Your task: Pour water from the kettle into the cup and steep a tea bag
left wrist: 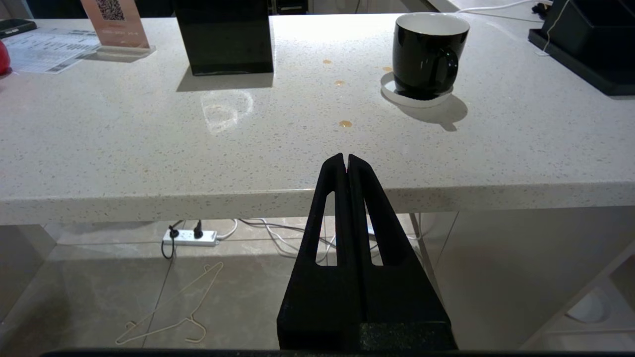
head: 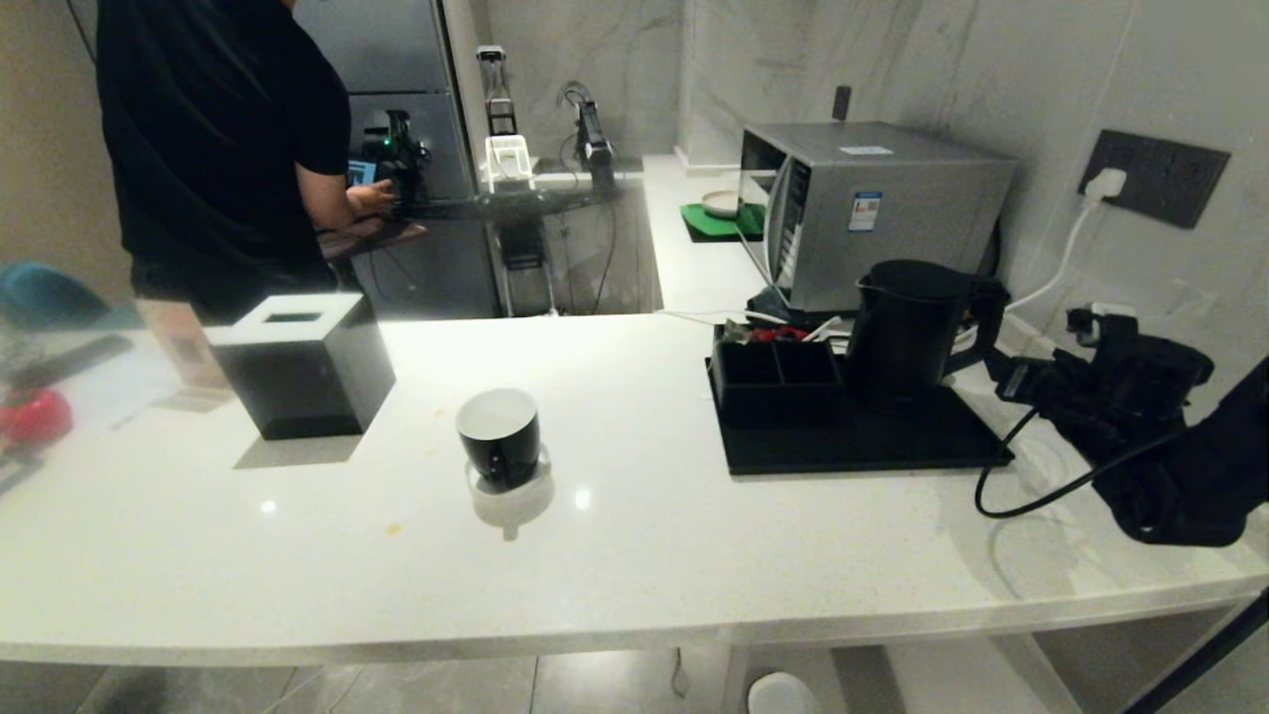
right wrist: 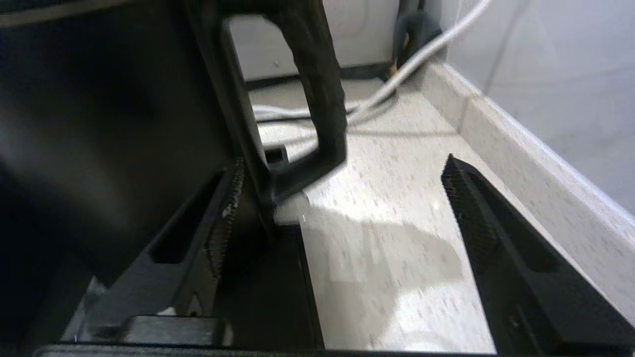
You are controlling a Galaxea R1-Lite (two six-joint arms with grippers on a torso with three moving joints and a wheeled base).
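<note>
Near edge of the white counter (head: 634, 585): left gripper (left wrist: 347, 159) parked just off the counter's front edge, fingers pressed together, clenched on nothing, pointing across the top toward the cup. A few small amber drips (left wrist: 345, 123) dot the counter between gripper and cup. Cup (head: 499, 434) stands upright mid-counter on a pale round coaster (left wrist: 415, 95), white inside, handle facing the robot; contents cannot be told. To its left, well apart, a black tissue box (head: 300, 365); beyond that, at the far left, a card stand (left wrist: 117, 26) and printed sheets. Right of the cup, well apart, a black tray (head: 858, 436) carries a two-compartment organizer (head: 776, 374) and, just beside it, the kettle (head: 912, 332), upright, spout to the left, loop handle to the right. Right gripper (right wrist: 342, 208) sits at the kettle's handle side, low over the counter; jaws spread wide, released, holding nothing; the handle (right wrist: 317, 94) rises just ahead of the gap, nearer one finger, not pinched. Right arm (head: 1160, 436) reaches in from the right edge, cable looping below it. Behind the kettle: a steel microwave (head: 872, 208), a white cord to a wall socket (head: 1155, 177). Far left background: a person (head: 218, 139) in black at another bench. No tea bag found in any view.
</note>
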